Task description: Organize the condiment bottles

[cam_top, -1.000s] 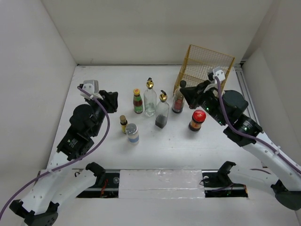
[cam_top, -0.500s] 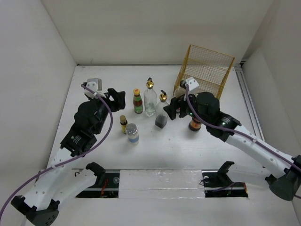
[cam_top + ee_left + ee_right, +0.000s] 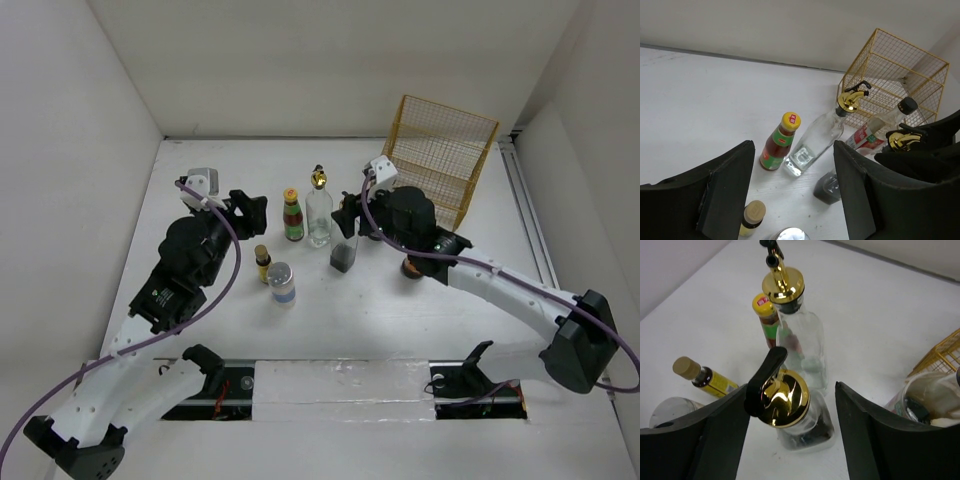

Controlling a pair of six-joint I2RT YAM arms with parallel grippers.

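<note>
- Right gripper (image 3: 349, 214): fingers (image 3: 722, 440) spread wide on either side of the short cruet (image 3: 785, 400), at the height of its gold cap. There is a gap on both sides, so nothing is held yet. The black pour spout leans toward the left-hand finger and is almost touching it.
- Left gripper (image 3: 251, 208): jaws parted and empty, hovering near the yellow-capped sauce bottle (image 3: 780, 145).
- Layout: the bottles stand upright in a loose cluster mid-table (image 3: 400, 330).
  - The tall cruet (image 3: 799, 340) is just behind the short one.
  - The tiny gold-capped bottle (image 3: 263, 264) and grey-lidded shaker (image 3: 283, 284) are nearer the arm bases.
  - The black-capped bottle (image 3: 863, 136) is beside the wire basket (image 3: 440, 140).
  - The red-lidded jar (image 3: 411, 270) is mostly hidden under the right forearm.
- Step, as judged: pre-grasp on the short cruet.
- Risk 1: closing on the cap rather than the glass body. The rounded metal is likely slippery, and the pads would catch the spout first (an off-centre squeeze could twist or tip the bottle).
- Risk 2: the tall cruet is very close behind. Any forward drift while descending could knock it over onto the sauce bottle.
- Risk 3: the right forearm passes over the jar. Lowering the wrist could sweep the jar sideways.
- Risk 4: the cruet holds dark contents at the bottom, which could spill if it is tilted during the lift.
</note>
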